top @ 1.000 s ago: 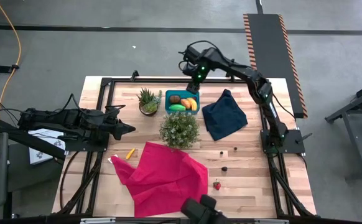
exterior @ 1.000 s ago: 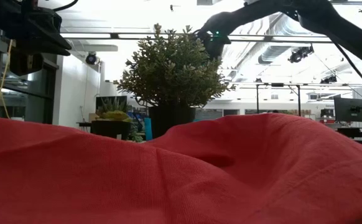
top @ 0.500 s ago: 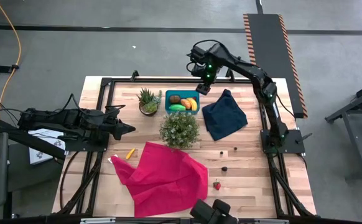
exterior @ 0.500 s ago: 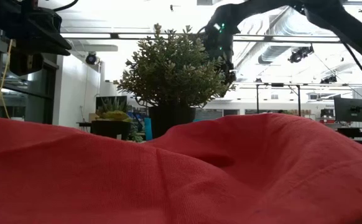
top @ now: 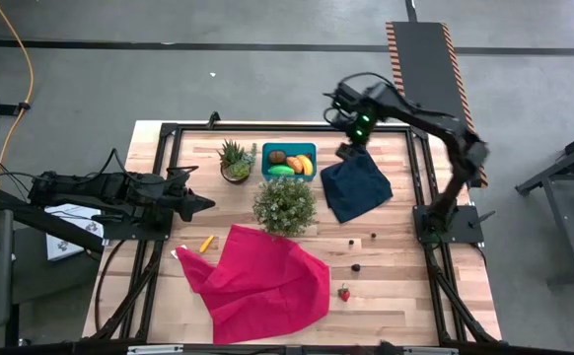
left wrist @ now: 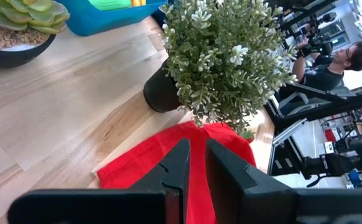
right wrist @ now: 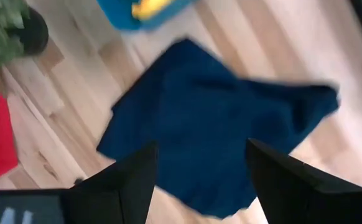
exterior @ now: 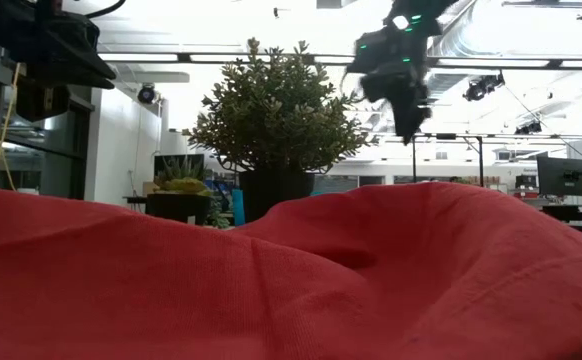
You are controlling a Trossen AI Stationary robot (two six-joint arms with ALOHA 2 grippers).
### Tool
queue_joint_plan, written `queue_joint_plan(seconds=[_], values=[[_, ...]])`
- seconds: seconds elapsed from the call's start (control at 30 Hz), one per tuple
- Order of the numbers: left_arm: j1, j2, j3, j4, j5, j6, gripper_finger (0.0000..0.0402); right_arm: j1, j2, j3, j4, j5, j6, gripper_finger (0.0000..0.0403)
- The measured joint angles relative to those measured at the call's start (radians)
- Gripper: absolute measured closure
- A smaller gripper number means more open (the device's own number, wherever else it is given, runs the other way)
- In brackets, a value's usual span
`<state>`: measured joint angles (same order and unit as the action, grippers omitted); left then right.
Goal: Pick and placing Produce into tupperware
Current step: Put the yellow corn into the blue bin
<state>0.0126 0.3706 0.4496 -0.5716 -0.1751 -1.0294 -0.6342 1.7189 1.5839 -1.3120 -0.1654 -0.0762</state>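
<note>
Right end effector [top: 351, 150] moved from tupperware [top: 289, 160] to navy cloth [top: 356, 184], wide, empty.

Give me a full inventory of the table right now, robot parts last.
tupperware: one, teal, back centre, holding brown, green, orange, yellow produce
succulent: one, green, beside tub
bushy plant: one, green, centre
navy cloth: one, right of tub
red cloth: one, front centre
yellow piece: one, left of red cloth
strawberry: one, red, front right
dark bits: three, right side
left pincer: nearly shut, empty, left edge
right pincer: open, empty, above navy cloth
</note>
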Motion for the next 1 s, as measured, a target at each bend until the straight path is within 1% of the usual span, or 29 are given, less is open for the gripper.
queue_joint_plan(seconds=[0.1, 0.23, 0.33, 0.47, 0.6, 0.73, 0.87, 1.0], values=[[0.000, 0.000, 0.000, 0.001, -0.001, -0.007, 0.0362, 0.008, -0.141, -0.170, 0.064, 0.000, 0.053, 0.0171], [0.000, 0.000, 0.000, 0.002, -0.001, -0.007, 0.0362, 0.015, -0.308, -0.324, 0.131, -0.001, 0.112, 0.0171], [0.000, 0.000, 0.000, 0.002, -0.001, -0.003, 0.0362, 0.018, -0.402, -0.391, 0.142, -0.011, 0.150, 0.0171], [0.000, 0.000, 0.000, 0.003, 0.006, -0.014, 0.0362, 0.033, -0.488, -0.436, 0.142, -0.012, 0.190, 0.0171], [0.000, 0.000, 0.000, 0.012, 0.019, -0.021, 0.0362, 0.062, -0.532, -0.443, 0.141, -0.013, 0.205, 0.0171], [0.000, 0.000, 0.000, 0.060, 0.041, -0.027, 0.0362, 0.086, -0.551, -0.443, 0.140, -0.013, 0.208, 0.0171], [0.000, 0.005, 0.000, 0.103, 0.109, -0.057, 0.0362, 0.098, -0.551, -0.443, 0.136, -0.013, 0.208, 0.0171], [-0.023, 0.055, 0.002, 0.197, 0.158, -0.094, 0.0362, 0.107, -0.548, -0.443, 0.126, -0.013, 0.209, 0.0171]])
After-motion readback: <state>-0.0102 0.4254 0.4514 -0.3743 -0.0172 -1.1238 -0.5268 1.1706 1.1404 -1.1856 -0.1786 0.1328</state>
